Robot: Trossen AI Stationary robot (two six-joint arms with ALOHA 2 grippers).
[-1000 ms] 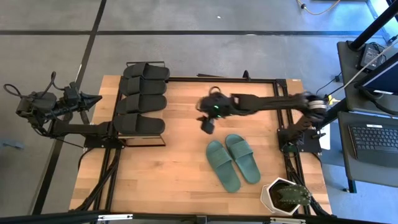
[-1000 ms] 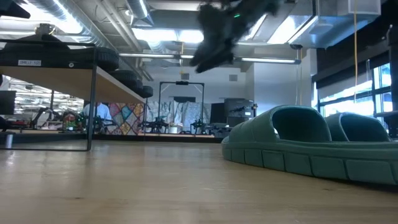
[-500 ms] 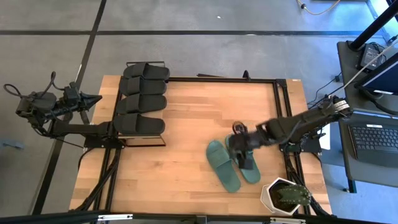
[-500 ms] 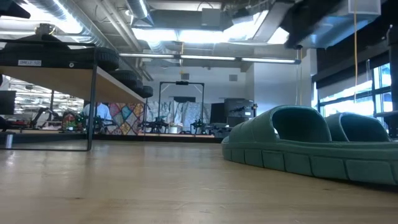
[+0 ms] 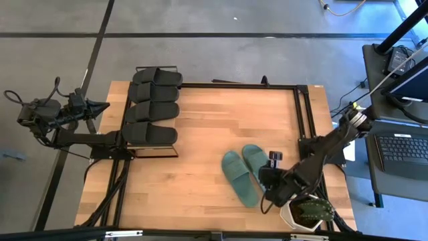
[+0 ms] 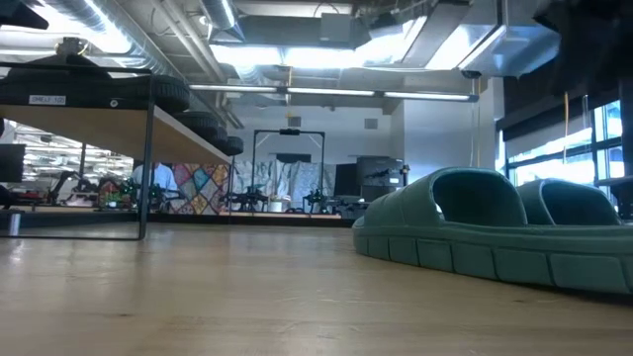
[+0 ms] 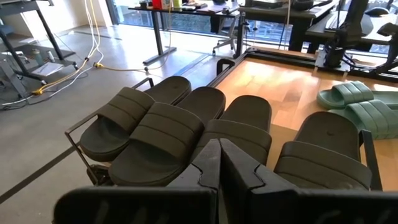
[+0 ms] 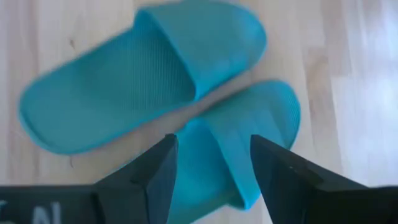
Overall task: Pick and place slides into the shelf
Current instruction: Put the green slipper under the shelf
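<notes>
The right gripper (image 5: 271, 195) has swung from above the middle of the surface (image 5: 200, 127) down to the near end of the teal slides (image 5: 251, 173), beside the potted plant (image 5: 309, 211). Its jaws stand parted and empty, hovering over the nearer teal slide (image 8: 233, 146) without touching it. The four black slides (image 5: 152, 106) sit on the shelf (image 5: 127, 137), well away from the teal pair. The left gripper (image 5: 100, 106) waits beside the shelf, jaws clenched on nothing.
</notes>
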